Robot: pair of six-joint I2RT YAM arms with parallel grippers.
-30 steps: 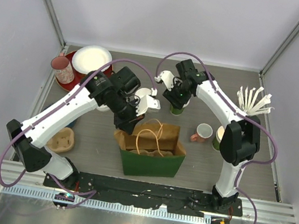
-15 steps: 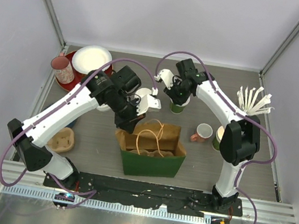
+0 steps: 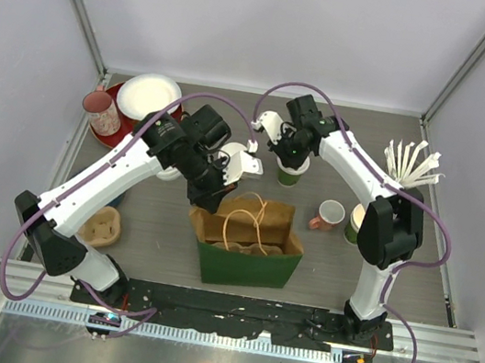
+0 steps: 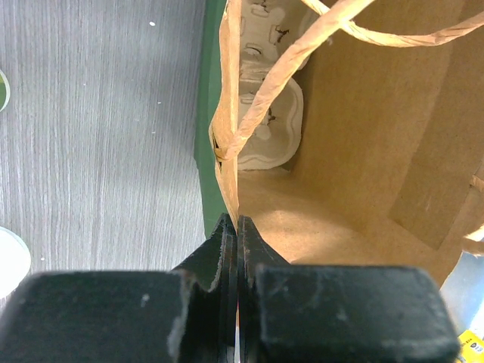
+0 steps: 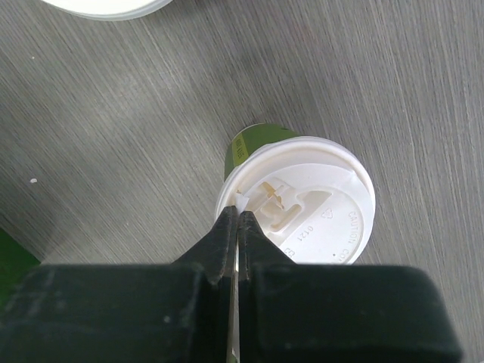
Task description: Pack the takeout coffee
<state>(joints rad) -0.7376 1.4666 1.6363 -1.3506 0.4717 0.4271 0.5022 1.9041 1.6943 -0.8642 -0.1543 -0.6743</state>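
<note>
Our right fingers (image 5: 221,246) are pressed together, tips at the rim of the white lid (image 5: 306,204) on the cup (image 5: 253,142); our left fingers (image 4: 219,253) pinch the bag (image 4: 355,136) edge.

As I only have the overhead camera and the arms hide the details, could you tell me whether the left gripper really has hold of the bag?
Observer: Yes. In the left wrist view, the left gripper is shut on the top edge of one wall of the paper bag.
Operator: Thank you. Is anything inside it?
Observer: A pale moulded cup carrier lies at the bottom.
Operator: And the other arm, please?
Observer: In its wrist view, the right gripper is shut on the edge of the white lid of a green cup standing on the table.
</note>
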